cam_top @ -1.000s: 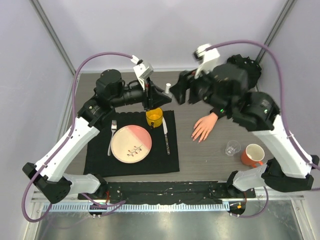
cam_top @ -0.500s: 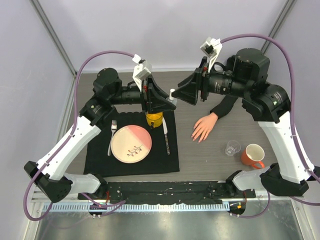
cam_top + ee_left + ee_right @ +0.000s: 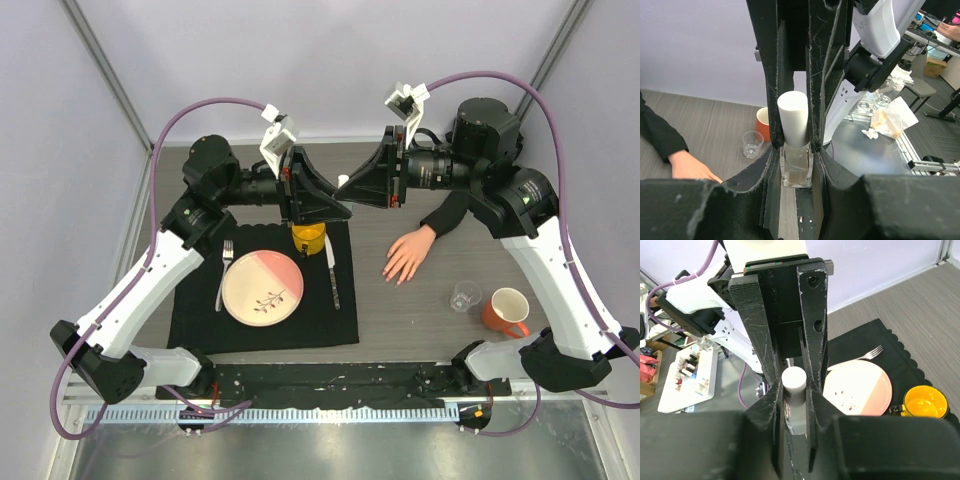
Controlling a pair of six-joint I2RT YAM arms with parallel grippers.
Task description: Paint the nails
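A small clear bottle (image 3: 796, 167) with a white cap (image 3: 792, 117) hangs upright above the table's far middle. My left gripper (image 3: 338, 205) (image 3: 796, 165) is shut on its glass body. Facing it, my right gripper (image 3: 350, 190) (image 3: 793, 390) is shut on the cap (image 3: 793, 380), with a finger pressed to each side. The pale mannequin hand (image 3: 407, 255) lies flat to the right, fingers spread toward the near edge, its black sleeve (image 3: 450, 212) passing under the right arm. Its nails (image 3: 395, 272) are too small to make out. The hand (image 3: 690, 170) also shows in the left wrist view.
A black mat (image 3: 190, 310) carries a pink plate (image 3: 262, 287), a fork (image 3: 224, 272), a knife (image 3: 332, 270) and a yellow cup (image 3: 309, 237) just below the grippers. A small clear glass (image 3: 464, 296) and an orange mug (image 3: 506, 310) stand at the near right.
My right gripper swung in toward the left one and its jaws closed from wide open onto the white cap. The left gripper kept its hold on the bottle.
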